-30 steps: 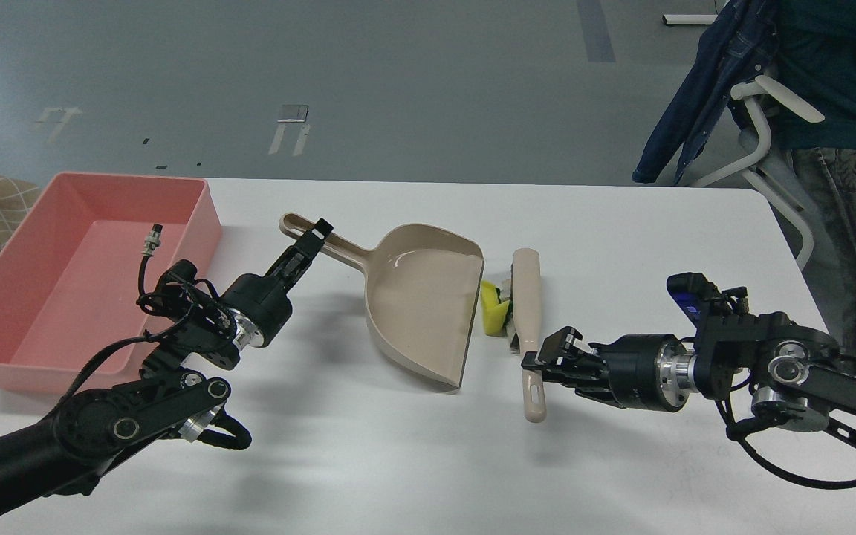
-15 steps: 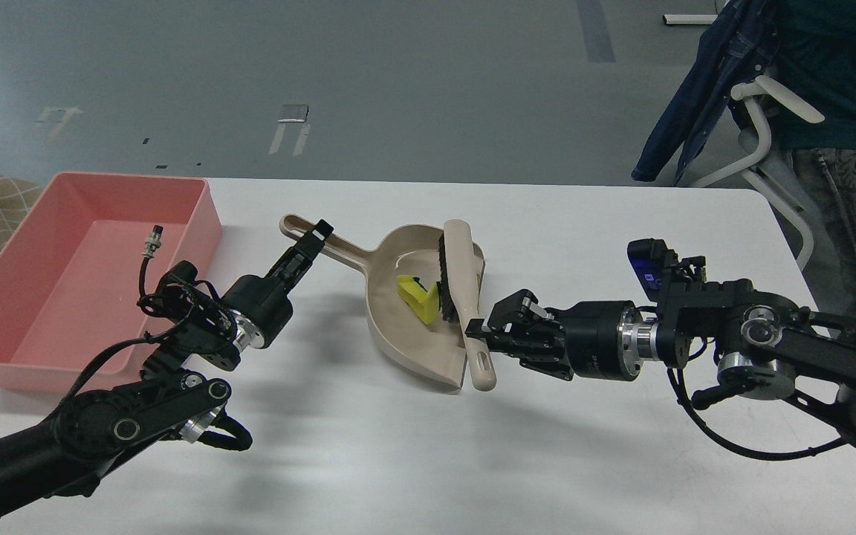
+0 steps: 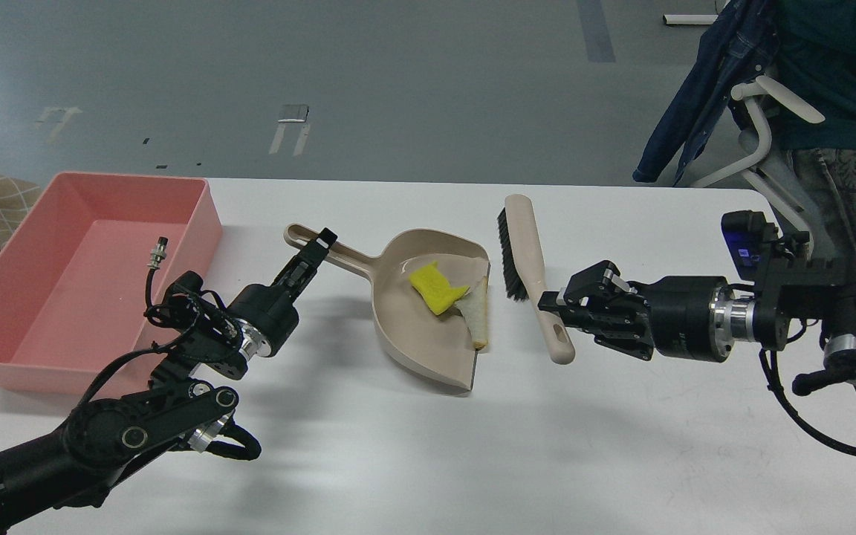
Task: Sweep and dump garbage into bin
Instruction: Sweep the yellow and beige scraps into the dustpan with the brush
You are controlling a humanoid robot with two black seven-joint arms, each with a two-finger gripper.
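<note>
1. Head view: the left gripper (image 3: 322, 242) is clamped on the handle of the beige dustpan (image 3: 428, 342), which rests on the white table (image 3: 413, 446).
2. The yellow sponge (image 3: 434, 288) and the bread slice (image 3: 475, 313) lie inside the dustpan, touching each other, the bread at the pan's open edge.
3. The right gripper (image 3: 550, 306) grips the brush (image 3: 528, 260) by its handle, just right of the dustpan, bristles facing it.
4. The pink bin (image 3: 64, 282) sits at the table's far left, well apart from the garbage.
</note>
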